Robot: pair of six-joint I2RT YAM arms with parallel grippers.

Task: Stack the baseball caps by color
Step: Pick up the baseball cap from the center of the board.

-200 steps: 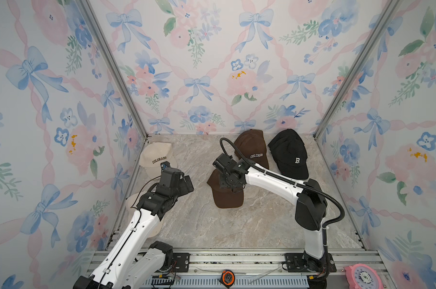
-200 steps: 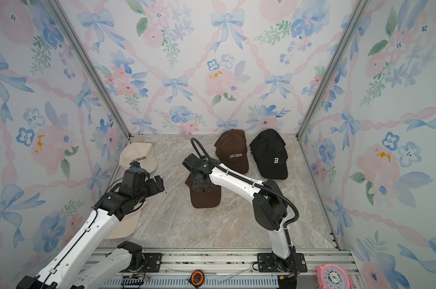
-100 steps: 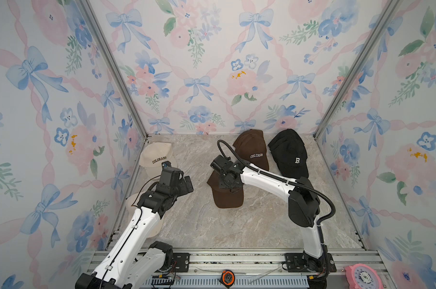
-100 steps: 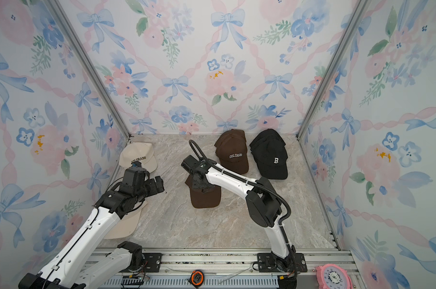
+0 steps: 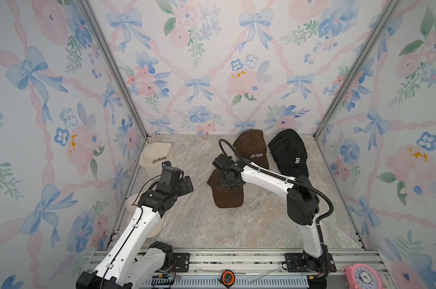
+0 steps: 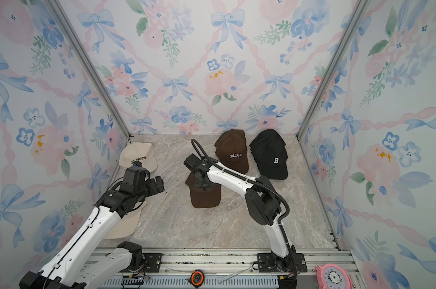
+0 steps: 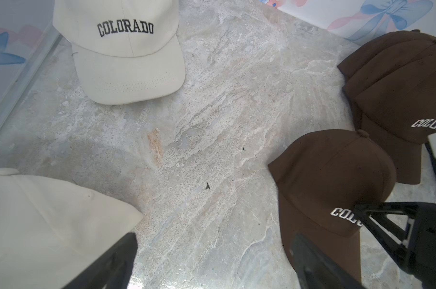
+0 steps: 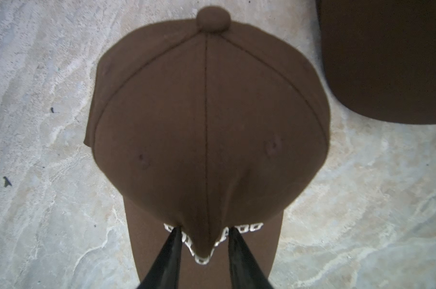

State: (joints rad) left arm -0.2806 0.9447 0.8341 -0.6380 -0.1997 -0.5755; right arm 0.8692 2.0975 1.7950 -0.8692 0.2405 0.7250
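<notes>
A lone brown baseball cap (image 5: 227,197) (image 8: 206,112) lies mid-floor, brim toward the front. My right gripper (image 8: 204,232) (image 5: 228,184) is down on its front panel, closing on a pinched fold of fabric across the white "COLORADO". Behind it sits a stack of brown caps (image 5: 252,150), and to the right of that a stack of black "R" caps (image 5: 289,152). A cream cap (image 5: 156,157) (image 7: 126,50) lies at the back left. Another cream cap (image 6: 121,227) (image 7: 36,225) lies partly under my left arm. My left gripper (image 7: 214,250) (image 5: 184,186) hovers open over bare floor.
Floral walls close the marble floor on three sides. An aluminium rail (image 5: 237,260) runs along the front, with an orange tape measure (image 5: 228,277) and a pink timer (image 5: 362,276) on it. The brown stack's brim (image 8: 387,62) lies close beside the lone cap.
The right jaws have closed in on the lone brown cap's front, bunching the fabric. The right elbow has shifted slightly left. The left arm has barely moved.
</notes>
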